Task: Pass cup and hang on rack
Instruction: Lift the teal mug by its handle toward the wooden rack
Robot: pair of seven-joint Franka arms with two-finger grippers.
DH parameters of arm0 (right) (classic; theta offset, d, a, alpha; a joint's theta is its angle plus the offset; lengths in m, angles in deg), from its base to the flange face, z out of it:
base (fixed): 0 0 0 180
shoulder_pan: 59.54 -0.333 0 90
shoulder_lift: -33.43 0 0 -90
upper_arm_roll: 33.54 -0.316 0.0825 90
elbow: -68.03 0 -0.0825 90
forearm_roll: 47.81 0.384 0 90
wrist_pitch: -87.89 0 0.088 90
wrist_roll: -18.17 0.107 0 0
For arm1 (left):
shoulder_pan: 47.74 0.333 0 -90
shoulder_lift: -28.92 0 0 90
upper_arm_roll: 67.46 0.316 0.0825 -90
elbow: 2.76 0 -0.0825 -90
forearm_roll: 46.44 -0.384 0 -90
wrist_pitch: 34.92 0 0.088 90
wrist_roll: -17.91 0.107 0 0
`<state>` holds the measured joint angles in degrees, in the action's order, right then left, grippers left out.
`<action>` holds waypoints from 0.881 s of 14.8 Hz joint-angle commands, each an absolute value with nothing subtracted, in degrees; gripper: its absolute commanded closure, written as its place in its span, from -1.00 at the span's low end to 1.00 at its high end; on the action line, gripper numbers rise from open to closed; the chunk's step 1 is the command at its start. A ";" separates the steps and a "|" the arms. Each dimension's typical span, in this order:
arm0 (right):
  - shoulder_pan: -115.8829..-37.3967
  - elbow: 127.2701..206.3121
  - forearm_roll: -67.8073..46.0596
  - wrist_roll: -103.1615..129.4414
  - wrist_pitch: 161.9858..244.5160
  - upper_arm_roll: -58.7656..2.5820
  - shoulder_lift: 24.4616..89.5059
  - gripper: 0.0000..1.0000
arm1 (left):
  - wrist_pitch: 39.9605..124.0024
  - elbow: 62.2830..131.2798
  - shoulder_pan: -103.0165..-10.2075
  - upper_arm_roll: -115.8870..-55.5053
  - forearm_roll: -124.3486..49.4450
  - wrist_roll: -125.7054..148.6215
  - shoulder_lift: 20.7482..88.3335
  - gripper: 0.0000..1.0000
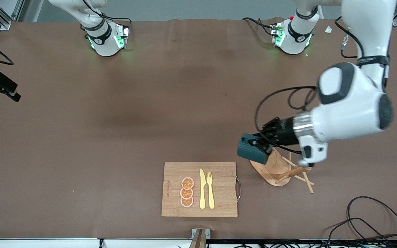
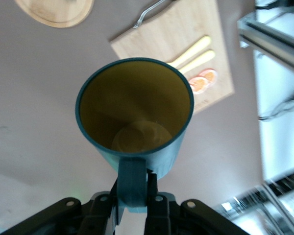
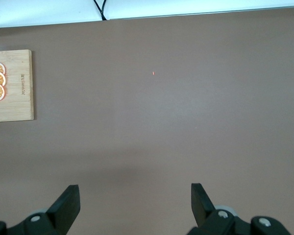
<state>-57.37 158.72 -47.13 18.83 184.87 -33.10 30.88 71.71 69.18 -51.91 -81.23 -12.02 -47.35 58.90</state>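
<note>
A brown table (image 1: pixel 115 137) carries a cutting board (image 1: pixel 174 172) near its 6 o'clock edge. The rack (image 1: pixel 271 170) stands just beside the board at the board's 3 o'clock, toward the left arm's end. Black cables (image 1: pixel 374 220) lie at the table's 5 o'clock corner.

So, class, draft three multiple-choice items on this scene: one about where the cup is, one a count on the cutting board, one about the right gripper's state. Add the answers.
1. Where is the cup?
A. on the cutting board
B. in the left gripper, over the rack
C. on a peg

2. How many orange slices lie on the cutting board?
A. two
B. three
C. five

3. The right gripper is:
A. open, holding nothing
B. shut on the cup
C. shut on a fork

Answers: 1 B, the fingers clamp its handle; 2 B, three lie in a row; 3 A, its fingers stand apart over bare table.
</note>
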 commanded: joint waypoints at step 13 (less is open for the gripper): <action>-54.89 155.05 -46.93 18.00 181.59 -33.63 30.97 -1.00 | 68.45 70.99 -44.49 -81.52 0.75 -43.44 64.07 0.98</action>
